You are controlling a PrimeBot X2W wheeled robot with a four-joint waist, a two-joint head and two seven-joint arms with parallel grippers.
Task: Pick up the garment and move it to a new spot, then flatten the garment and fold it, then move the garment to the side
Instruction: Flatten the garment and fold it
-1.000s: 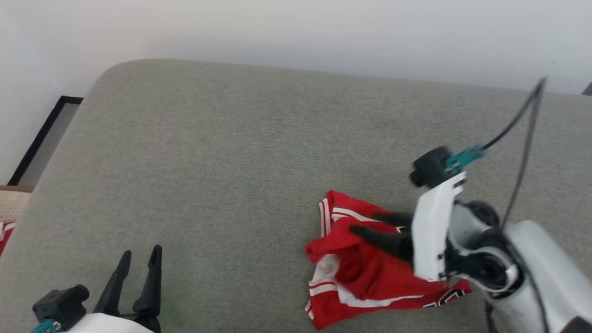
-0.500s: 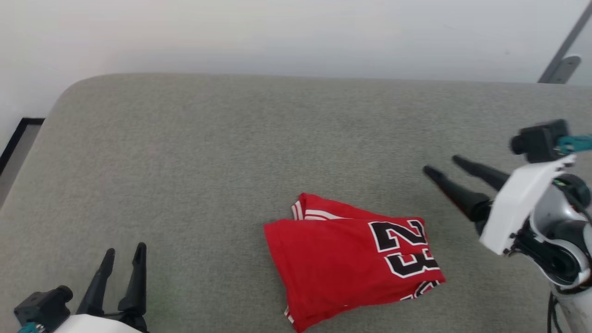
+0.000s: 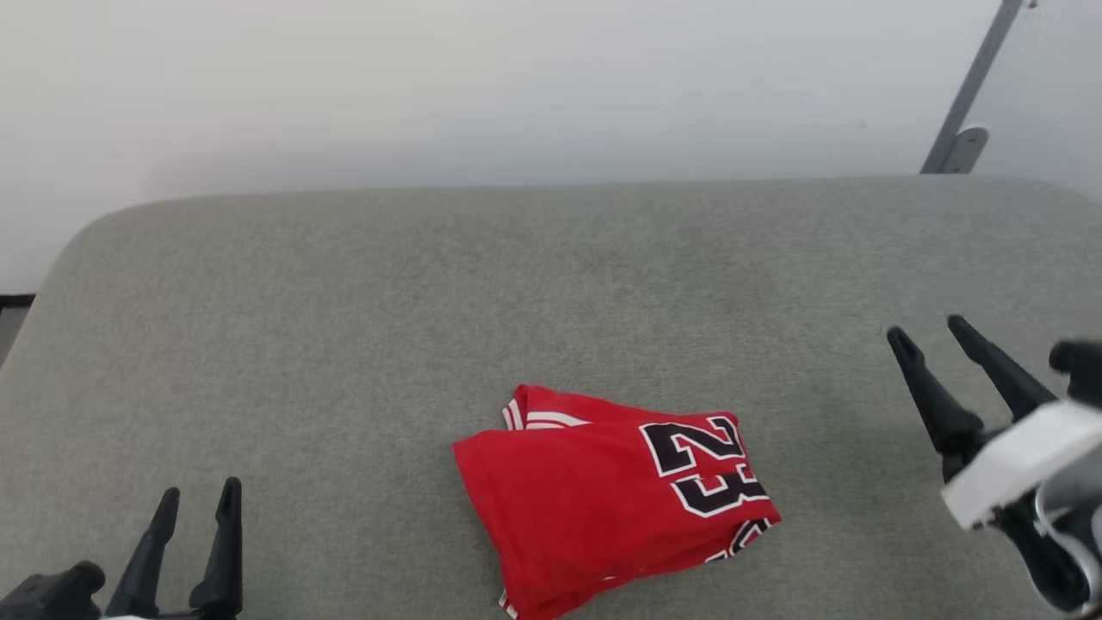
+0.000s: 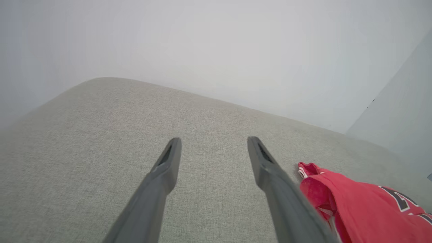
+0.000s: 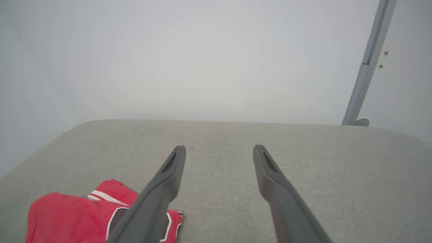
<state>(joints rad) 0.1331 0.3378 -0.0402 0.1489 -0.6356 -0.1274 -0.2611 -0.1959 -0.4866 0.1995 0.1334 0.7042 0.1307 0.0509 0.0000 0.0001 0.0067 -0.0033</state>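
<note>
While the dark two-fingered left gripper (image 3: 200,489) sits spread and empty at lower left, the folded red thin-fabric jersey (image 3: 594,504) lies lower centre on the grey woven cushion (image 3: 344,344), lengthwise left-right, nearer the likewise spread right gripper (image 3: 925,327) at mid-right.

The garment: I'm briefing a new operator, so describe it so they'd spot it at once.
A wide grey cushion sits before a white wall. Near its front, between the left gripper and right gripper, lies the garment, folded flat. It is bright red with a black, white-edged 23 on top.
</note>
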